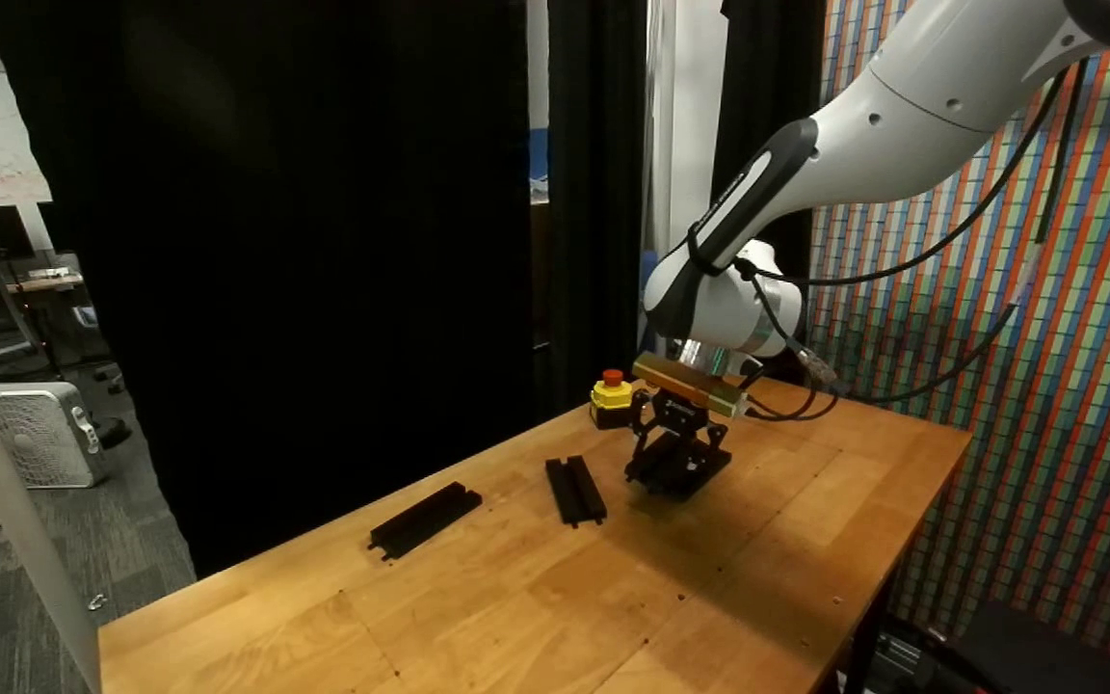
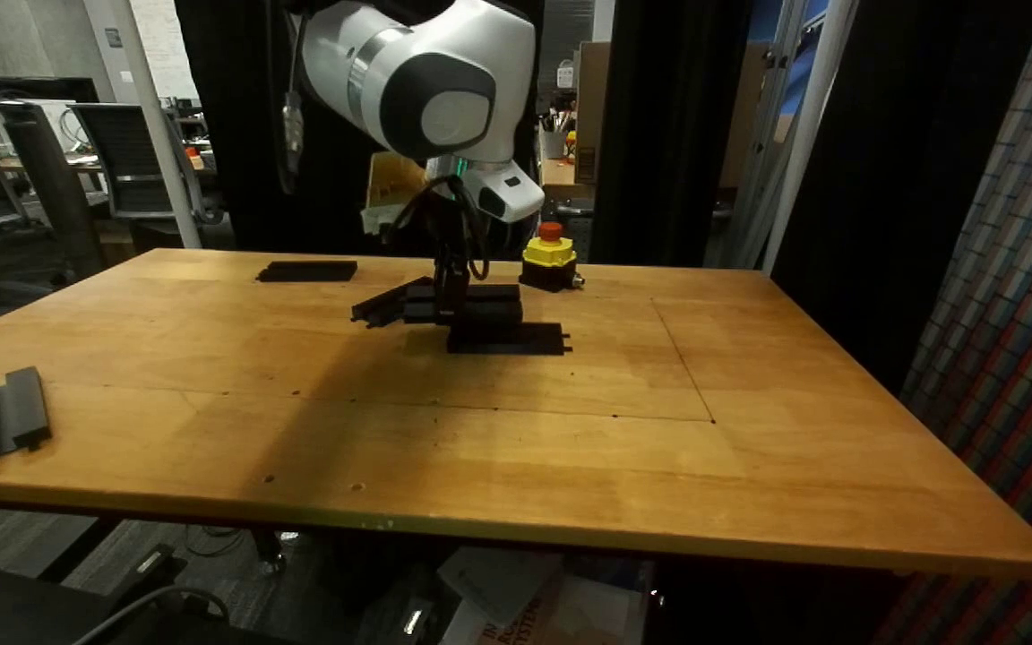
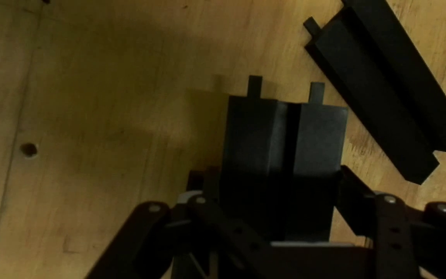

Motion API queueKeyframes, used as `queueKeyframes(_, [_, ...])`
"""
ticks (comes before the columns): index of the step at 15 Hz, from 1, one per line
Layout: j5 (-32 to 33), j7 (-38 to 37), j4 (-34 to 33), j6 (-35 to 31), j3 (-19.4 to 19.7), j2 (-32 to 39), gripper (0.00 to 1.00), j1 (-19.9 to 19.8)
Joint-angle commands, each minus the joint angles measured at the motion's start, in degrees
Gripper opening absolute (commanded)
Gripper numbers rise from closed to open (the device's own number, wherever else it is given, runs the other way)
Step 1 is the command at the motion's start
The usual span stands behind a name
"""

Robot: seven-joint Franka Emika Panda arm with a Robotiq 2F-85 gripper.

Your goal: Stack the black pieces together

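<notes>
Tall black curtains [image 1: 324, 270] hang behind a long wooden counter [image 1: 516, 617], and at one side rises a wall [image 1: 1104, 289] patterned in many colours. A white robot arm [image 1: 911, 145] bends down over the counter and ends in a dark pincer [image 3: 279, 180]. The pincer's jaws are drawn in against the two long sides of a held black piece [image 3: 256, 135], a flat, grooved bar lying roughly level between them. In an exterior view, a low black piece [image 2: 509, 339] rests on the counter right by it, slightly nearer the camera; whether the two touch cannot be told. In the wrist view, a slanted black piece [image 3: 385, 91] lies just beside the grip, at an angle. In both exterior views, a far black piece [image 2: 307, 270] lies by the edge near the curtains. Well apart, a front black piece [image 2: 2, 417] lies near the opposite edge. Also at the back stands a yellow-and-black box [image 2: 549, 255] with a red button [image 2: 550, 231] on top. Smallest are two pegs [image 3: 254, 87] jutting from one end of the held bar.
</notes>
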State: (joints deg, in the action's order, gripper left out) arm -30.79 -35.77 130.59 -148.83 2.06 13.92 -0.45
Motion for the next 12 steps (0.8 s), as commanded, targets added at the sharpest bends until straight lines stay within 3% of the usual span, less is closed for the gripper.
queueKeyframes(1, [4.87, -8.21, -1.77, 0.84, 1.23, 0.18, 0.48, 1.59])
queueKeyframes(6, [10.44, -14.82, -1.62, 2.22, 2.41, -0.28, 0.48, 1.23])
queueKeyframes(12, [10.46, -12.77, -3.24, 4.48, 3.2, 1.29, 0.48, -0.93])
